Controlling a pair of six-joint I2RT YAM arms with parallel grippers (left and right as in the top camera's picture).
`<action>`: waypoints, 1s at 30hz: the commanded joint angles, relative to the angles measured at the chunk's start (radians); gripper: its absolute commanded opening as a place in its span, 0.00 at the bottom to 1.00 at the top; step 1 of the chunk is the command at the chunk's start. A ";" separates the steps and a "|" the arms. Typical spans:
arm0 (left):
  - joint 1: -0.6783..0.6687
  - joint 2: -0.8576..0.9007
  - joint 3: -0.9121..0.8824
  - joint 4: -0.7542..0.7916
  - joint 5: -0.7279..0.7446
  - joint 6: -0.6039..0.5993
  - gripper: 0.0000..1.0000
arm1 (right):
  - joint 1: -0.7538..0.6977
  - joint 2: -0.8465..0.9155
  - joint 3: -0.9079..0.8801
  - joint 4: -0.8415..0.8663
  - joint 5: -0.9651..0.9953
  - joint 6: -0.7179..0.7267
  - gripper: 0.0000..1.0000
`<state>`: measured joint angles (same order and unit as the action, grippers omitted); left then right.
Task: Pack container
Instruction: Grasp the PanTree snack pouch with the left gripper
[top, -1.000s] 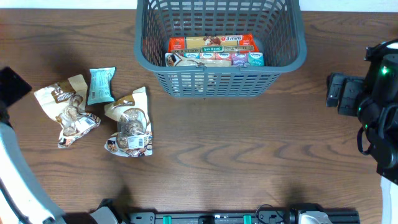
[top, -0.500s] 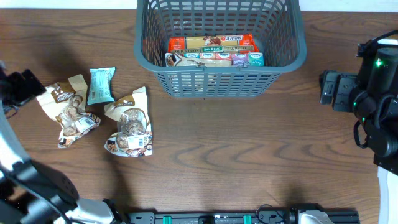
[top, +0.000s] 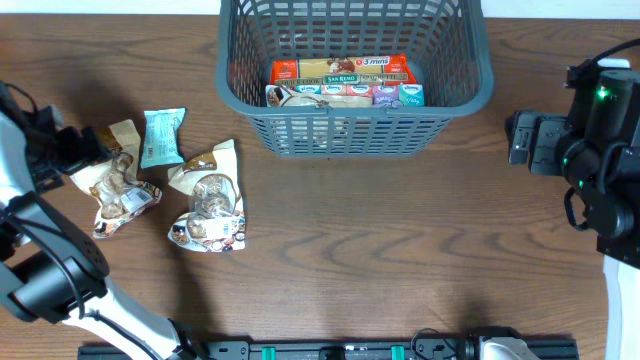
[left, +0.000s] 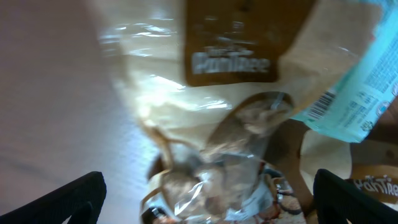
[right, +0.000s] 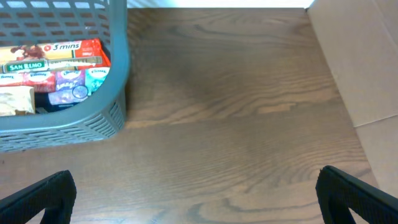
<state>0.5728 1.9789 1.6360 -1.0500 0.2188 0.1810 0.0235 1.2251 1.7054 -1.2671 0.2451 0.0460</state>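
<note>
Lower the left end effector (top: 78, 150) — wide open, empty — astride the tan snack packet (top: 108, 178), clear of the teal packet (top: 162, 137) beside it; carry to the container (top: 355, 135) at the counter's (top: 400, 250) far middle. Leave the right end effector (right: 199, 202) as is: open, empty.

Left arm (top: 45, 285): white links, black joints, black cables. Right arm (top: 600, 160): black housing, green lights.

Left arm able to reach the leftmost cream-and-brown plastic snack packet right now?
Likely yes: the open left gripper hangs right at the cream-and-brown plastic snack packet, nothing between; a small teal plastic packet lies against one edge.
</note>
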 joint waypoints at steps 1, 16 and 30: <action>-0.033 0.023 0.011 0.005 0.024 0.060 0.99 | -0.006 0.007 -0.004 -0.002 -0.010 0.017 0.99; -0.051 0.158 0.006 0.031 -0.006 0.069 0.99 | -0.006 0.007 -0.004 -0.038 -0.010 0.017 0.99; -0.051 0.242 0.005 0.090 -0.006 0.069 0.65 | -0.006 0.007 -0.004 -0.062 -0.010 0.017 0.99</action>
<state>0.5171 2.1983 1.6360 -0.9722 0.2096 0.2443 0.0235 1.2350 1.7054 -1.3247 0.2382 0.0460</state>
